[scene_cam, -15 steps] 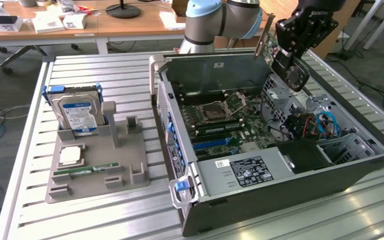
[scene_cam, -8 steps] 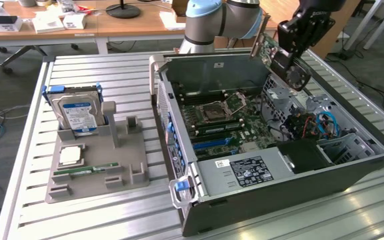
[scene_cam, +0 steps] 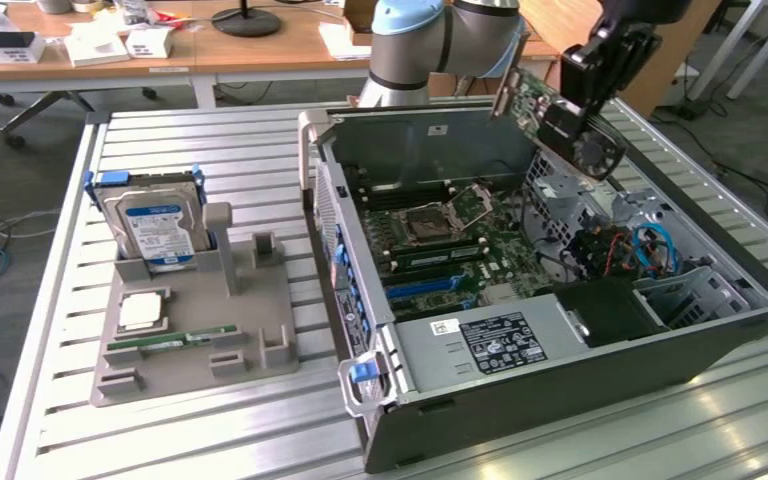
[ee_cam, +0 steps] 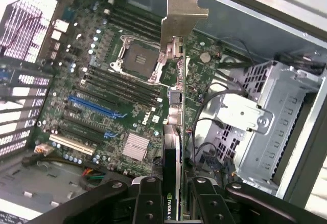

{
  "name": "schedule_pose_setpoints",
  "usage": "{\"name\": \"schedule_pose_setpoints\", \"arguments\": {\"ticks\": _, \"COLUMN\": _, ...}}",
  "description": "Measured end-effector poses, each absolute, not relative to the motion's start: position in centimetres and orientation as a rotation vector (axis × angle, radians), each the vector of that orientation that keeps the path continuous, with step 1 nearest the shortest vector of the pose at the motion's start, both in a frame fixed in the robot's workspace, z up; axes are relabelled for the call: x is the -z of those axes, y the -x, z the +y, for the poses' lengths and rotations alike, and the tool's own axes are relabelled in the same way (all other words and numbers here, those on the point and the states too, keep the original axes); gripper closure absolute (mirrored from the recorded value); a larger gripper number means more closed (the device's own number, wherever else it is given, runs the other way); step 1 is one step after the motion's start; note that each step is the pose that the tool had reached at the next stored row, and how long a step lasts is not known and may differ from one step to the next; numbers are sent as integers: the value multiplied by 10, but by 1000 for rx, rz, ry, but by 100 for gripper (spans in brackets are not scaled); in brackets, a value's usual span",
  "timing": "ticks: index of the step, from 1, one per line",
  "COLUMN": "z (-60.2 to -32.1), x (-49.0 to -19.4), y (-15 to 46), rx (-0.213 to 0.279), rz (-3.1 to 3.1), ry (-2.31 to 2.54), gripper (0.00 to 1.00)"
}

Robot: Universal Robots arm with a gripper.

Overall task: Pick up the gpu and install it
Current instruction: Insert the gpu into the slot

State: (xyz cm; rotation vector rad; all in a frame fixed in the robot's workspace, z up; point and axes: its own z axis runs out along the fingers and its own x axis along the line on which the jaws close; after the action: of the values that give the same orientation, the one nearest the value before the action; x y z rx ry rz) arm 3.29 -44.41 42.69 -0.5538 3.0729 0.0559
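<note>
"Gripper (ee_cam: 173, 196) first: what are the fingers (ee_cam: 148, 203) doing?"

"They're clamped on the gpu (ee_cam: 175, 106). There's one black finger on each face of the card's near end, and the wrist view sees the card edge-on."

"And where is the card?"

"It's up in the air over the open computer case (scene_cam: 558, 395), tilted and not seated in any slot. Its silver bracket (ee_cam: 181, 19) is at the end away from the gripper."

"What's beneath it?"

"The motherboard (ee_cam: 102, 96), with the CPU socket (ee_cam: 138, 55), a blue slot (ee_cam: 94, 109) and a small silver heatsink (ee_cam: 135, 146). A grey drive cage (ee_cam: 265, 111) sits beside the board."

"Outside the case?"

"A grey holder (scene_cam: 184, 375) lies on the slatted metal table (scene_cam: 651, 440), to the exterior view's left of the case. A hard drive (scene_cam: 157, 225) with a blue-and-white label stands upright in it. A green RAM stick (scene_cam: 171, 341) lies flat nearer the front, and a square chip (scene_cam: 140, 312) lies between the two."

"Farther back?"

"The arm's base (scene_cam: 418, 45) is behind the case, then a wooden desk (scene_cam: 264, 55)."
</note>
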Motion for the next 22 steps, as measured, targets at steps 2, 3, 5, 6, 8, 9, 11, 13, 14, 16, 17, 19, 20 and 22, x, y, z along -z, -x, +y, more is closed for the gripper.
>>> {"name": "schedule_pose_setpoints", "arguments": {"ticks": 2, "z": -444, "x": -427, "y": -33, "rx": -56, "rz": 3063, "ry": 611, "gripper": 74}}
{"name": "schedule_pose_setpoints", "arguments": {"ticks": 3, "z": -444, "x": -427, "y": -33, "rx": -57, "rz": 3058, "ry": 638, "gripper": 74}}
{"name": "schedule_pose_setpoints", "arguments": {"ticks": 5, "z": -444, "x": -427, "y": -33, "rx": -57, "rz": 3046, "ry": 693, "gripper": 74}}
{"name": "schedule_pose_setpoints", "arguments": {"ticks": 6, "z": -444, "x": -427, "y": -33, "rx": -57, "rz": 3040, "ry": 721, "gripper": 74}}
{"name": "schedule_pose_setpoints", "arguments": {"ticks": 8, "z": -444, "x": -427, "y": -33, "rx": -58, "rz": 3027, "ry": 778, "gripper": 74}}
{"name": "schedule_pose_setpoints", "arguments": {"ticks": 9, "z": -444, "x": -427, "y": -33, "rx": -58, "rz": 3020, "ry": 805, "gripper": 74}}
{"name": "schedule_pose_setpoints", "arguments": {"ticks": 11, "z": -444, "x": -427, "y": -33, "rx": -58, "rz": 3006, "ry": 860, "gripper": 74}}
{"name": "schedule_pose_setpoints", "arguments": {"ticks": 13, "z": -444, "x": -426, "y": -33, "rx": -59, "rz": 2990, "ry": 914, "gripper": 74}}
{"name": "schedule_pose_setpoints", "arguments": {"ticks": 14, "z": -444, "x": -426, "y": -33, "rx": -59, "rz": 2982, "ry": 941, "gripper": 74}}
{"name": "schedule_pose_setpoints", "arguments": {"ticks": 16, "z": -444, "x": -426, "y": -33, "rx": -60, "rz": 2965, "ry": 997, "gripper": 74}}
{"name": "schedule_pose_setpoints", "arguments": {"ticks": 17, "z": -444, "x": -426, "y": -33, "rx": -60, "rz": 2956, "ry": 1024, "gripper": 74}}
{"name": "schedule_pose_setpoints", "arguments": {"ticks": 19, "z": -444, "x": -426, "y": -33, "rx": -60, "rz": 2938, "ry": 1077, "gripper": 74}}
{"name": "schedule_pose_setpoints", "arguments": {"ticks": 20, "z": -444, "x": -426, "y": -33, "rx": -60, "rz": 2928, "ry": 1103, "gripper": 74}}
{"name": "schedule_pose_setpoints", "arguments": {"ticks": 22, "z": -444, "x": -426, "y": -33, "rx": -61, "rz": 2908, "ry": 1158, "gripper": 74}}
